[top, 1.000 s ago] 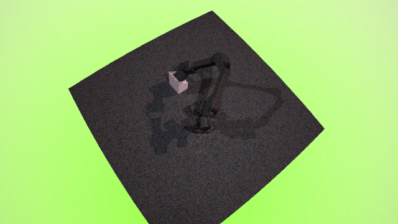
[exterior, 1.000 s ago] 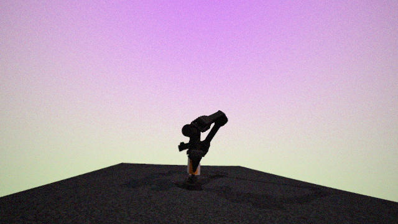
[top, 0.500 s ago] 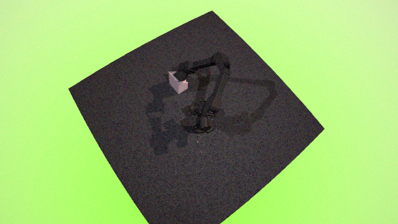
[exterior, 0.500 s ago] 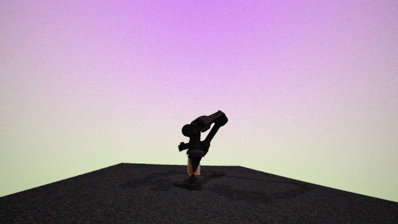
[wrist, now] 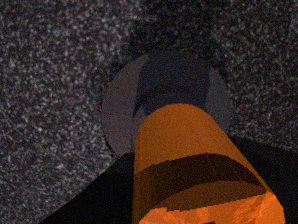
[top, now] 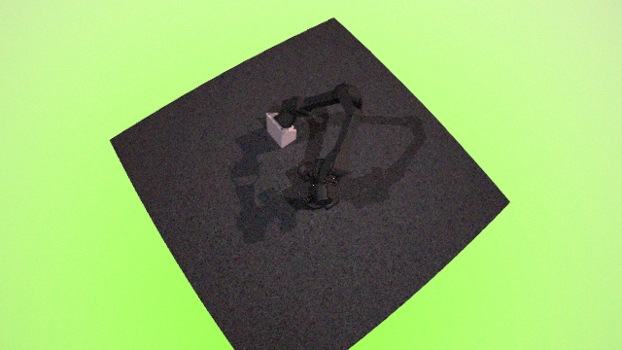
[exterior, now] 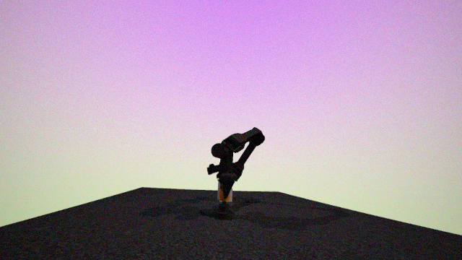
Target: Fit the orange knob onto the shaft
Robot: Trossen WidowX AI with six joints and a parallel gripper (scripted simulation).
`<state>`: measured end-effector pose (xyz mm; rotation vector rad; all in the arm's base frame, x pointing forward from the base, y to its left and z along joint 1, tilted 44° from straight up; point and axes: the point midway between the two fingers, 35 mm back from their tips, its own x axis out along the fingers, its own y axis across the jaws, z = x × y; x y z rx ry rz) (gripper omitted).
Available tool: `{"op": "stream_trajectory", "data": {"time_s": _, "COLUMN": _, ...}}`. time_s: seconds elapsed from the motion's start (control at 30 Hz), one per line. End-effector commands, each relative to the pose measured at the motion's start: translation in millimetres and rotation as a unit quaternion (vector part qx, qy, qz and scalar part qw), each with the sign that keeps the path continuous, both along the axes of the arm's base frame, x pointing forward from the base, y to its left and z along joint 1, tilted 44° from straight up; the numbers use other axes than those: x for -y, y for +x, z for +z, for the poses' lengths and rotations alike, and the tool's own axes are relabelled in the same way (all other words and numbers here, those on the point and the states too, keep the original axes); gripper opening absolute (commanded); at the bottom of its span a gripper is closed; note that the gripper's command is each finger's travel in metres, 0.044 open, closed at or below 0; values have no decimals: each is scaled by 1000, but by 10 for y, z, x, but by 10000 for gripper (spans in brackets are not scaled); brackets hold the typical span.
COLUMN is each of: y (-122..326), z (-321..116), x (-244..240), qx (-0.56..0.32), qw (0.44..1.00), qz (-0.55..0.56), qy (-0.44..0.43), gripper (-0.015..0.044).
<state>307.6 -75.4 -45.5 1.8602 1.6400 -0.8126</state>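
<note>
One knob (exterior: 221, 193) (wrist: 185, 137), orange, is gripped by the fingers (exterior: 227, 185) at lower centre of the exterior view. In the wrist view, it is seen before the round pedestal (wrist: 117, 110); whether they touch cannot be told. Table edges (top: 222, 79) lie well apart from the arm (top: 318, 102) (exterior: 247, 153).

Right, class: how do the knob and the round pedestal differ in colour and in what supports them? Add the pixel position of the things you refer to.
The orange knob (exterior: 223, 196) (wrist: 175, 135) is bright orange, while the round pedestal (wrist: 117, 112) is a dull grey. The knob is held in the gripper (wrist: 207, 200), whereas the pedestal stands on the dark ground, ungripped. Both look round in outline.
</note>
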Motion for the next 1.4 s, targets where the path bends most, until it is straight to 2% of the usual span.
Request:
{"op": "stream_trajectory", "data": {"time_s": 0.0, "y": 1, "z": 8, "x": 11, "qx": -2, "qw": 1000, "qz": -2, "qy": 0, "gripper": 0}}
{"op": "stream_trajectory", "data": {"time_s": 1.37, "y": -1, "z": 3, "x": -6, "qx": -23, "qw": 999, "qz": -25, "qy": 2, "gripper": 0}}
